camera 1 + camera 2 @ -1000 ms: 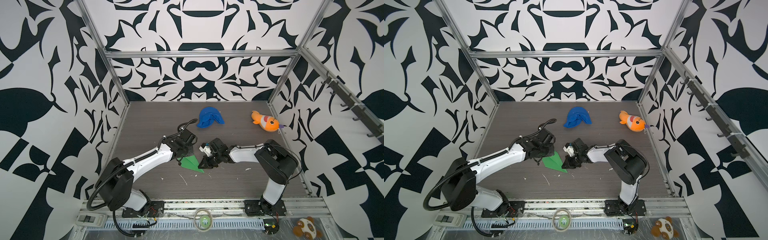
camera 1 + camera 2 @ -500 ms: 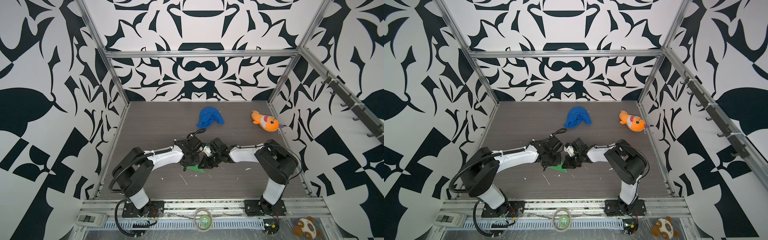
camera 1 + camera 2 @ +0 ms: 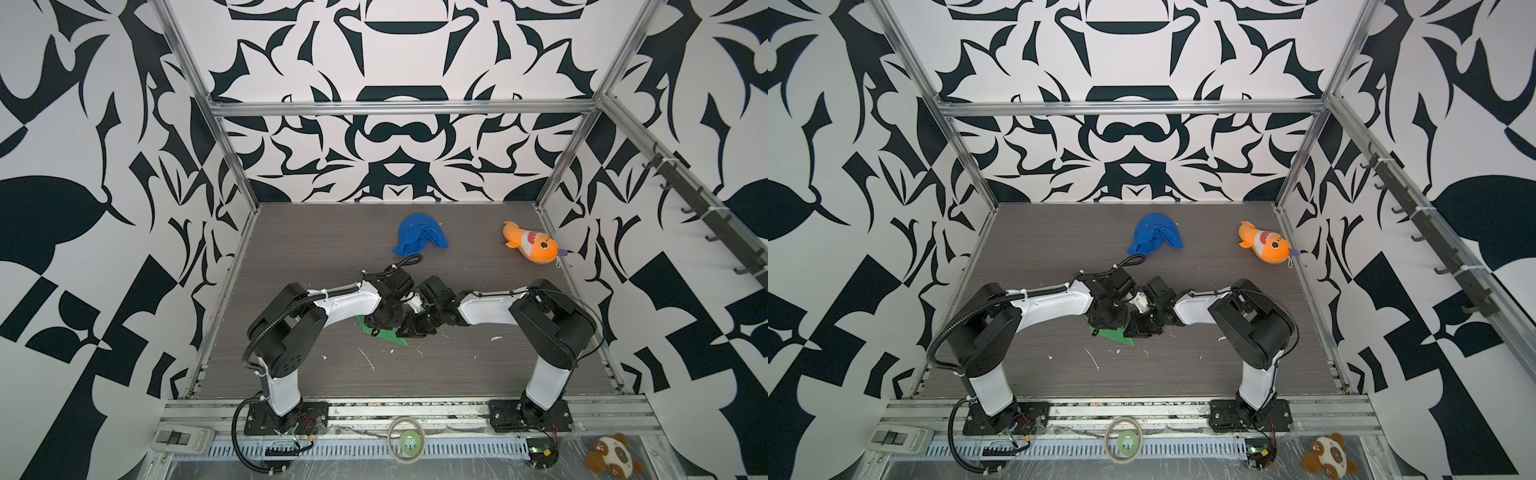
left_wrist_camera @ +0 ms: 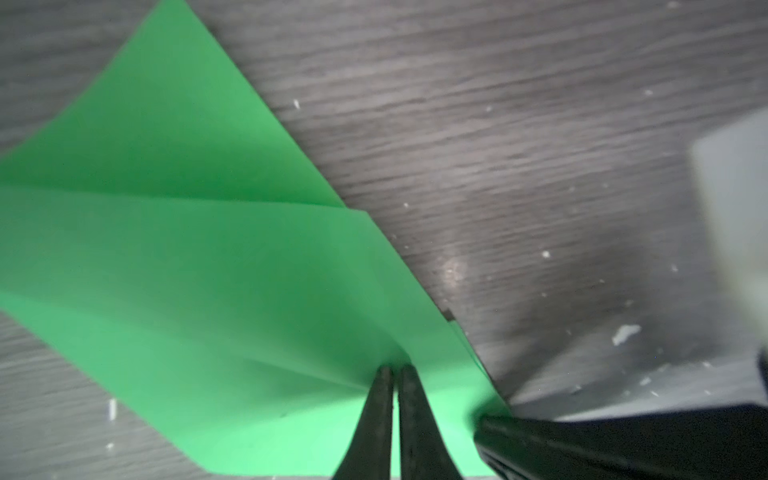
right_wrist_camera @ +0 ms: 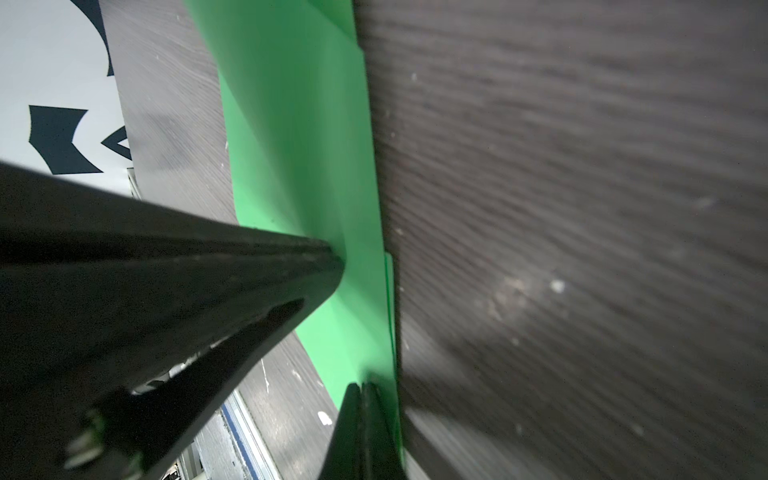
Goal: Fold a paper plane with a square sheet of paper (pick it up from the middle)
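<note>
1. The dark wood-grain table [image 3: 457, 374] forms the floor of a cell with black-and-white patterned walls.
2. The left arm [image 3: 345, 303] and the right arm [image 3: 494, 307] both reach inward from the near edge. They meet near the middle of the table, and in both top views their wrists are almost touching.
3. A crumpled blue cloth [image 3: 419, 240] lies toward the far side, well apart from the arms.
4. An orange plush fish [image 3: 534, 247] lies near the far right corner, close to the right wall.
5. The green paper sheet [image 3: 392, 337] lies on the table beneath the two wrists, near the middle. It is partly folded, with straight creases and layered edges. In both top views most of it is hidden, and a pointed corner sticks out toward the near side.
6. The left gripper [image 4: 394, 372] has its jaws drawn nearly together with only a thin slit between them. Its tips are on the paper, where creases fan out from them and a raised fold runs into the slit, so it is pinching the sheet.
7. The right gripper [image 5: 362, 388] has its jaws fully closed. Its tips are against the paper beside a layered edge, near the pointed end. Whether a layer is caught between them cannot be told.
8. Small white scraps [image 3: 368, 359] are scattered on the table nearer the front edge.
</note>
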{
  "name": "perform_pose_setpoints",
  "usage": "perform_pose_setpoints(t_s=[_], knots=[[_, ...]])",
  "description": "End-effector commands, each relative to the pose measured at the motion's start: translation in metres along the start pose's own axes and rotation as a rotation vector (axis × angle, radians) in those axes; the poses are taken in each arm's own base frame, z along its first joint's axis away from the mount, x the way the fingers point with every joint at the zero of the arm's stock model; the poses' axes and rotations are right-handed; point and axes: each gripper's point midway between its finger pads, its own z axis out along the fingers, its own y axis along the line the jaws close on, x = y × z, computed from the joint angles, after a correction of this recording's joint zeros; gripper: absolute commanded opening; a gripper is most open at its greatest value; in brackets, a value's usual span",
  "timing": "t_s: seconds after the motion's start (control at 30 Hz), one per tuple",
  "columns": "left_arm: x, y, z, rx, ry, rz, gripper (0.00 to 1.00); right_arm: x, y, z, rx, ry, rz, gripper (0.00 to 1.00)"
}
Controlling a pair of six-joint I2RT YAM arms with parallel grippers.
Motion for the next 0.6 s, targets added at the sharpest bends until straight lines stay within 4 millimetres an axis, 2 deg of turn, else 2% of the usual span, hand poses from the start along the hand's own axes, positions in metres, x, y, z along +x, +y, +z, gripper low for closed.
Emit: perform_pose_setpoints(t_s=[0.0, 0.2, 0.57], knots=[[0.016, 0.038, 0.01, -0.171, 0.077, 0.025, 0.1, 0.038, -0.056, 0.002, 0.223, 0.089, 0.111, 0.0], [0.014, 0.053, 0.013, -0.209, 0.076, 0.01, 0.1, 0.039, -0.058, 0.003, 0.227, 0.091, 0.112, 0.0], [-0.004, 0.086, 0.02, -0.192, 0.063, -0.068, 0.1, 0.039, -0.059, 0.004, 0.227, 0.093, 0.116, 0.0]])
